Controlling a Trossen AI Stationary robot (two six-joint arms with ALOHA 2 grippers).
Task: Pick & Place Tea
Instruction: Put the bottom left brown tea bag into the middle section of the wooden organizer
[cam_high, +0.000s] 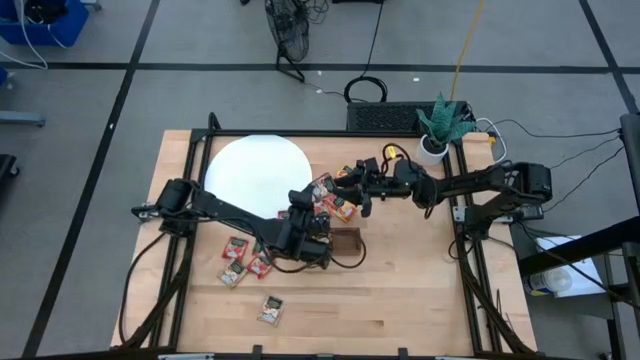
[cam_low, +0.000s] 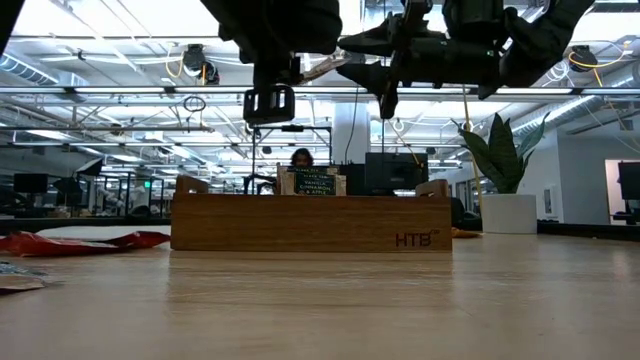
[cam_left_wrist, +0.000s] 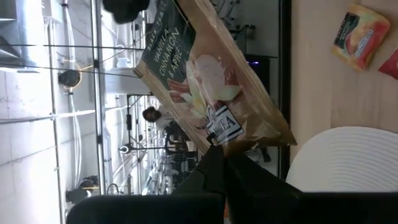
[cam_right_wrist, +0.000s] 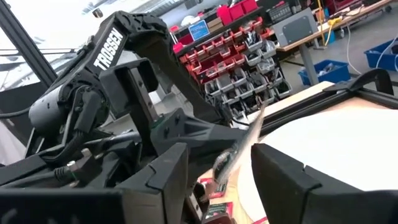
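Near the middle of the bench (cam_high: 400, 290), at three o'clock from the white disc (cam_high: 255, 172), the left gripper (cam_high: 318, 192) is pinching a brown tea sachet (cam_left_wrist: 208, 81). The right gripper (cam_high: 352, 186) is hovering just at its three o'clock, fingers spread. Other sachets (cam_high: 240, 262) are lying at seven o'clock.

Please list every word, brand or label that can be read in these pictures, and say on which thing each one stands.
"HTB": wooden tray, front wall.
"VANILLA CINNAMON & APPLE": tea sachet in the left gripper.
"TROSSEN": left arm.
Print on the loose sachets is too small to read.
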